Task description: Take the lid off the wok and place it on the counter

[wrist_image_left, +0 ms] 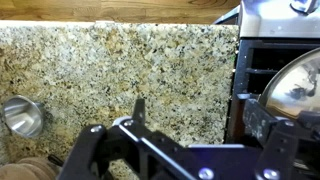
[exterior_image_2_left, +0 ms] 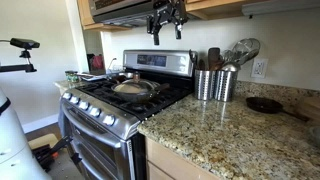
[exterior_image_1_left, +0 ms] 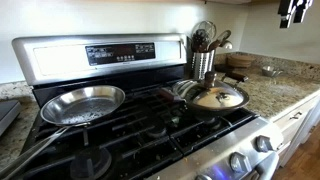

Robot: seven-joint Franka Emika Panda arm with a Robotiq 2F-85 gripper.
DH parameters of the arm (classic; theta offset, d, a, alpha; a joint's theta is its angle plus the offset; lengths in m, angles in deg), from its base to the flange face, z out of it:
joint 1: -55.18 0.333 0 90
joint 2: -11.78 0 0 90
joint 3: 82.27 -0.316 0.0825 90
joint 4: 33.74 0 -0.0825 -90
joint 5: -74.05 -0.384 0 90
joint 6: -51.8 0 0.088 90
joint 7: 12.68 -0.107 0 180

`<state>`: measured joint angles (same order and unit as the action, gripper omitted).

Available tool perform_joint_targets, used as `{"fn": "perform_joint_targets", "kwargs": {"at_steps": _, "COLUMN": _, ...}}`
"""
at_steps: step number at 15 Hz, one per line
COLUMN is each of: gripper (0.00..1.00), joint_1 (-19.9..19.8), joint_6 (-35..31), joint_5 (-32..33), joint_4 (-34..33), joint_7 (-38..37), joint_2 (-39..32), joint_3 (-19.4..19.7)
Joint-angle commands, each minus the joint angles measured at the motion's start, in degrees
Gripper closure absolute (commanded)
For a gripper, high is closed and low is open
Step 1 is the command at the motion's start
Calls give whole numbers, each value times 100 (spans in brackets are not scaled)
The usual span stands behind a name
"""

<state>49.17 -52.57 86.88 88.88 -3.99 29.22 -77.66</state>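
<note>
Plainly, the round, shallow-domed glass lid with a metal rim (exterior_image_1_left: 217,96) sat level on the wide black wok (exterior_image_1_left: 215,111), on the right side of the black grated stove top (exterior_image_1_left: 140,128), nearest the speckled beige-brown granite desk (exterior_image_2_left: 215,135). Being round, it had no long axis; its dome and small knob pointed straight up. The black gripper (exterior_image_2_left: 165,36) hung high above the desk beside the stove, well apart from the lid, jaws spread wide and holding nothing. The knob looked small and could slip out of a poorly centred pinch. A tilted lid might catch the wok's rim and drag it. The steel utensil canisters (exterior_image_2_left: 210,84) stood beside the path to the desk and could be struck.
</note>
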Motion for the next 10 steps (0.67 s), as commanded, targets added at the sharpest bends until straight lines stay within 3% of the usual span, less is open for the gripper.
{"fn": "perform_joint_targets", "kwargs": {"at_steps": 1, "gripper": 0, "joint_1": 48, "joint_6": 21, "joint_5": 10, "joint_4": -16, "joint_7": -9, "joint_2": -3, "joint_3": 40}}
{"fn": "perform_joint_targets", "kwargs": {"at_steps": 10, "gripper": 0, "joint_1": 107, "joint_6": 47, "joint_5": -137, "joint_4": -29, "joint_7": 208, "joint_2": -62, "joint_3": 73}}
